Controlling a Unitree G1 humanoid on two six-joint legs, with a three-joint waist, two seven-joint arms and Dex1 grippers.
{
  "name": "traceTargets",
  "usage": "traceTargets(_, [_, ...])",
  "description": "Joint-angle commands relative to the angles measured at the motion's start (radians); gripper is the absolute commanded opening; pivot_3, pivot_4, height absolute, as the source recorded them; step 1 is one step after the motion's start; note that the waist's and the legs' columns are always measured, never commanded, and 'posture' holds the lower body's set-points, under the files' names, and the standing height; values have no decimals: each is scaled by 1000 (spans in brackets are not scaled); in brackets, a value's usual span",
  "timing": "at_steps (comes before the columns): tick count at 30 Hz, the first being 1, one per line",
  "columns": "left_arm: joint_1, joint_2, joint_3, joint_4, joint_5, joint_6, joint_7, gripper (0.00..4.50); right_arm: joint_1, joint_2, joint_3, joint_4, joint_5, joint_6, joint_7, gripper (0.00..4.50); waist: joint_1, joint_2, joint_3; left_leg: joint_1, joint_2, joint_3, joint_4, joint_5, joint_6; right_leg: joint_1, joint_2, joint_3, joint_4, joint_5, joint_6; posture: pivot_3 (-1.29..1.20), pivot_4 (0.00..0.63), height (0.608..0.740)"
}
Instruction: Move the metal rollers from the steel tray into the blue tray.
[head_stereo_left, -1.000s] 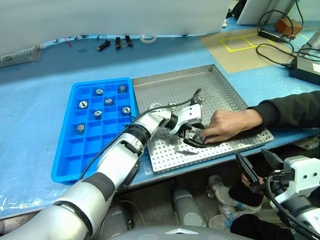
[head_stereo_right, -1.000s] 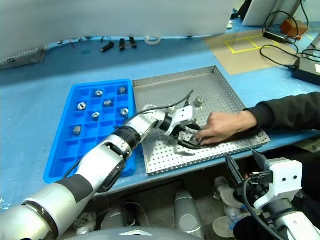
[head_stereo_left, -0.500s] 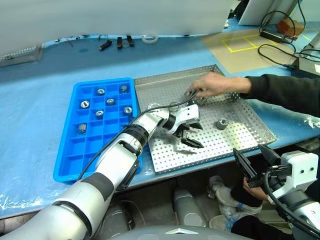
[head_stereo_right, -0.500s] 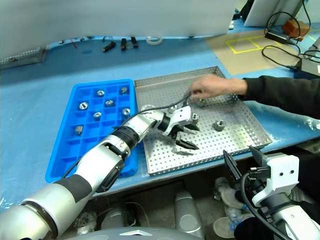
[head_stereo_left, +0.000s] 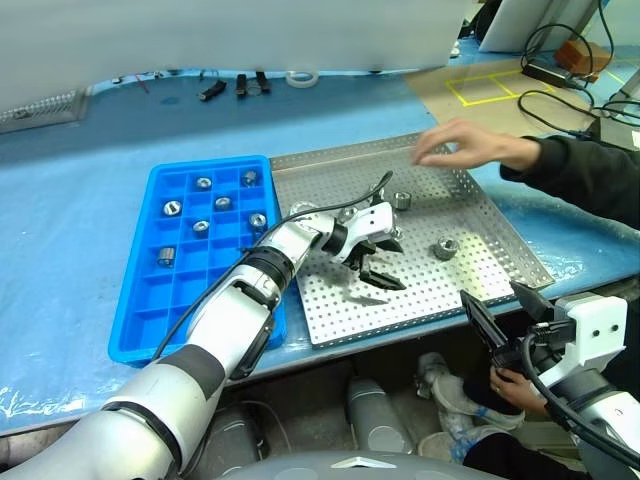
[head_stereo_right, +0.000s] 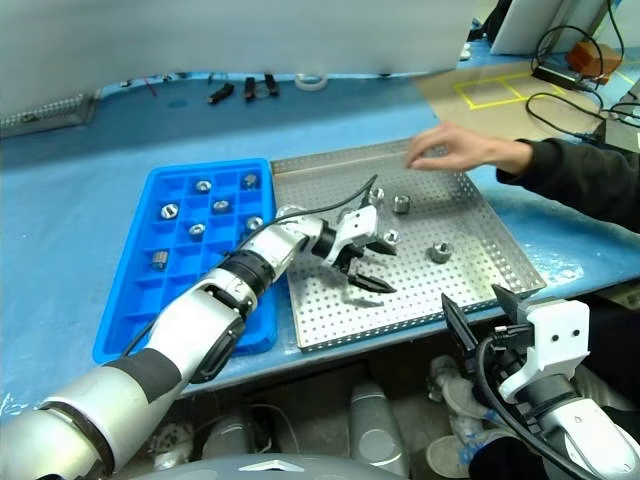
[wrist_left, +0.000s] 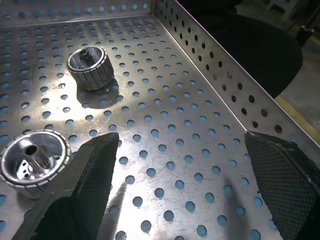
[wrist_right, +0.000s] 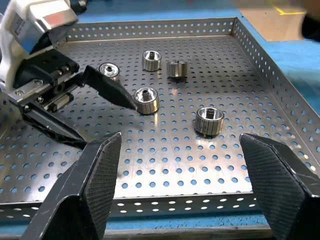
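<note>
Five rollers lie loose on the steel tray (wrist_right: 260, 65) as I count them through the right wrist camera, and the one that matters to me is the roller (wrist_right: 146, 100) sitting just off the tip of my left gripper (head_stereo_left: 378, 262), on the far side of it and a touch toward the blue tray's opposite rim. It stands on its flat end, bore pointing up, so its axis is vertical and I judge the fingers would have to straddle it from the sides. The left gripper is spread wide and holds nothing; its tips hover low over the perforated floor near the tray's middle. My right gripper (head_stereo_right: 478, 327) is also wide open and empty, hanging off the near edge of the bench, well apart from every roller, so the left arm is plainly the nearer one. The blue tray (head_stereo_left: 140, 290) lies touching the steel tray on my left, with several rollers already in its compartments. A person's hand (head_stereo_left: 470, 145) reaches over the tray's far corner. I can read no brand, label or writing anywhere.
</note>
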Motion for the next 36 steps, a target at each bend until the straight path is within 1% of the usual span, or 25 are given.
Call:
traceTargets(1, [-70,13,72,9,-32,-1,103,4259,-20,-10,9,-4,-4,2,1,3962,0,0,0,0,0,0,0,0,0,0,0,0,0,0,0,-637,150,740])
traceTargets(2, [-80,16,81,20,-31,-3,126,4259,-23,-10,11,-2,-5,3,2,3962,0,0,0,0,0,0,0,0,0,0,0,0,0,0,0,-625,150,740])
traceTargets(6, [-132,52,111,118,13,-35,354,4259,-41,-14,21,8,-11,9,6,3962,0,0,0,0,0,0,0,0,0,0,0,-1,0,0,0,-612,150,740])
traceTargets(9, [-154,68,130,169,27,-29,473,4259,-50,-17,21,13,-12,14,10,3962,2,0,0,0,0,-1,1,0,0,0,0,-1,0,0,0,-608,150,740])
traceTargets(11, [-158,72,135,191,38,-27,523,4259,-56,-19,22,15,-14,18,12,3962,4,0,0,-1,0,-1,1,0,0,0,0,-1,0,0,0,-606,150,740])
traceTargets(15, [-149,68,136,216,59,-21,566,4259,-64,-21,26,15,-18,23,13,3962,8,0,0,-1,0,-1,1,0,0,0,0,-2,0,0,0,-606,150,740])
traceTargets(25, [-120,7,149,246,88,24,665,4259,-62,-16,23,5,-27,31,9,3962,8,0,0,-1,0,-1,1,0,0,1,0,-2,0,0,0,-621,150,740])
traceTargets(31, [-103,5,139,259,128,59,760,4259,-52,-6,28,-1,-37,31,2,3962,3,0,0,-1,0,-1,1,0,0,0,0,-2,0,0,0,-631,150,740])
traceTargets(36, [-96,-10,143,260,141,63,769,4259,-58,2,42,2,-52,29,-6,3962,3,0,0,-1,0,-2,1,0,0,2,0,-2,-1,0,0,-634,150,740])
